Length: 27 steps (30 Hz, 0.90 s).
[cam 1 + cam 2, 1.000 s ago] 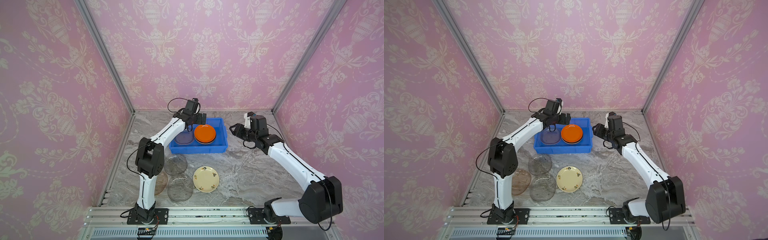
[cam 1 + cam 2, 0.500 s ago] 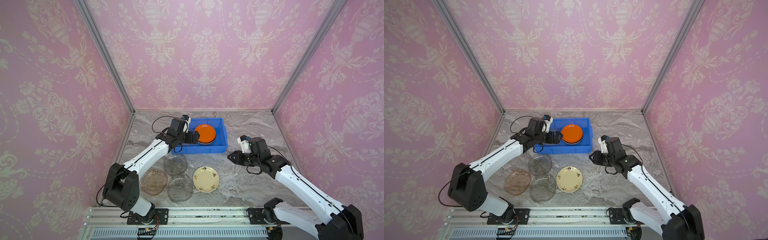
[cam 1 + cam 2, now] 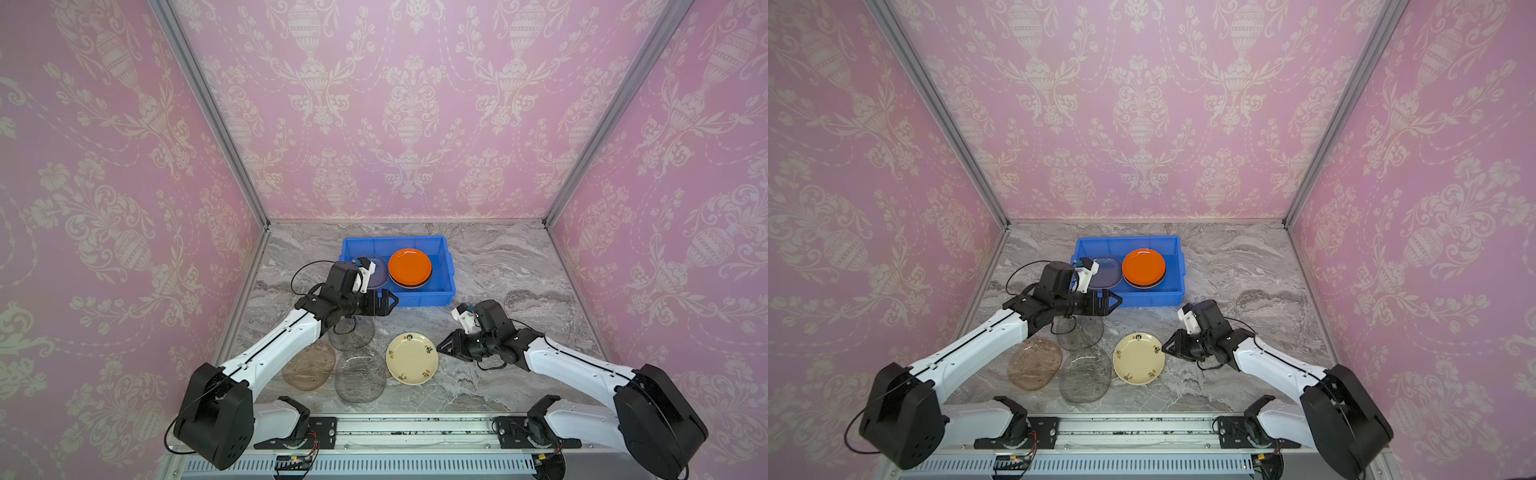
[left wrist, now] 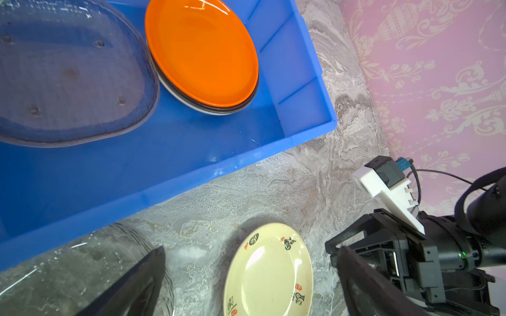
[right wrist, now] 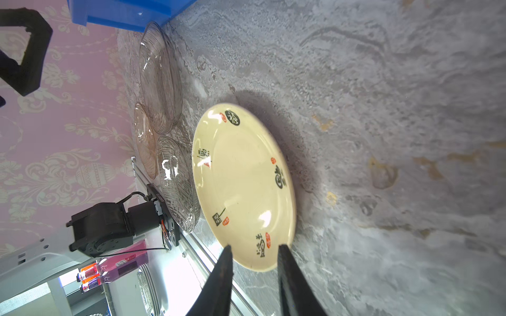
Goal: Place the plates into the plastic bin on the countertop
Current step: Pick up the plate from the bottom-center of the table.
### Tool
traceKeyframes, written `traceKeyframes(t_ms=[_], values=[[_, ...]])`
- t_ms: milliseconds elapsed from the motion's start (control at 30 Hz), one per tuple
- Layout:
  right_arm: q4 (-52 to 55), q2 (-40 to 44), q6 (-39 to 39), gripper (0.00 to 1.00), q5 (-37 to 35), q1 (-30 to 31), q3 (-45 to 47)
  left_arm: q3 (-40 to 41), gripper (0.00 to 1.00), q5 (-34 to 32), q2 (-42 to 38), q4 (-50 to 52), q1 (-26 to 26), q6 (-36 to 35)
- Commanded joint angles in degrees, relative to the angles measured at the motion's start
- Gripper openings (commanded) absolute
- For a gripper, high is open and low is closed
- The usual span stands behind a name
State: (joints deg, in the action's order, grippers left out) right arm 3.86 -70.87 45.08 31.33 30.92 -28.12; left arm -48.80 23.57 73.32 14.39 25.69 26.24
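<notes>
The blue plastic bin (image 3: 415,297) (image 3: 1154,297) (image 4: 315,131) stands at the back of the countertop (image 3: 498,270). In it an orange plate (image 3: 409,267) (image 4: 202,52) tops a short stack beside a clear glass plate (image 3: 379,271) (image 4: 68,74). A cream plate (image 3: 411,358) (image 3: 1138,357) (image 5: 241,186) lies flat near the front. My right gripper (image 3: 439,347) (image 5: 254,247) is narrowly open at its right edge, fingertips not yet around the rim. My left gripper (image 3: 391,300) (image 4: 250,250) hangs wide open and empty before the bin's front wall.
Three glass plates lie left of the cream one: a clear plate (image 3: 351,332) partly under my left arm, another clear plate (image 3: 360,380), and an amber plate (image 3: 309,365). An aluminium rail (image 3: 415,428) runs along the front. Pink walls close in three sides.
My left arm pulled back out of the bin toward the front, still open. The right gripper came down from beside the bin to the cream plate's edge, and its jaws narrowed.
</notes>
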Motion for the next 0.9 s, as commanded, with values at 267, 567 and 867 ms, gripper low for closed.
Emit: traceKeyframes(t_ms=[267, 567, 867], values=[[-1.08, -3.85, 1.79, 0.35, -2.23, 0.81, 0.87, 2.9, 0.99, 1.75, 0.05, -4.38, 0.15, 3.0], [-4.93, -9.46, 1.51, 0.35, -0.48, 1.52, 1.21, 2.39, 0.98, 2.2, 1.12, -5.46, 0.23, 2.87], [-13.68, -17.3, 2.74, 0.27, 1.41, 1.95, 1.74, 2.29, 0.98, 1.29, 0.57, -4.92, 0.23, 2.11]])
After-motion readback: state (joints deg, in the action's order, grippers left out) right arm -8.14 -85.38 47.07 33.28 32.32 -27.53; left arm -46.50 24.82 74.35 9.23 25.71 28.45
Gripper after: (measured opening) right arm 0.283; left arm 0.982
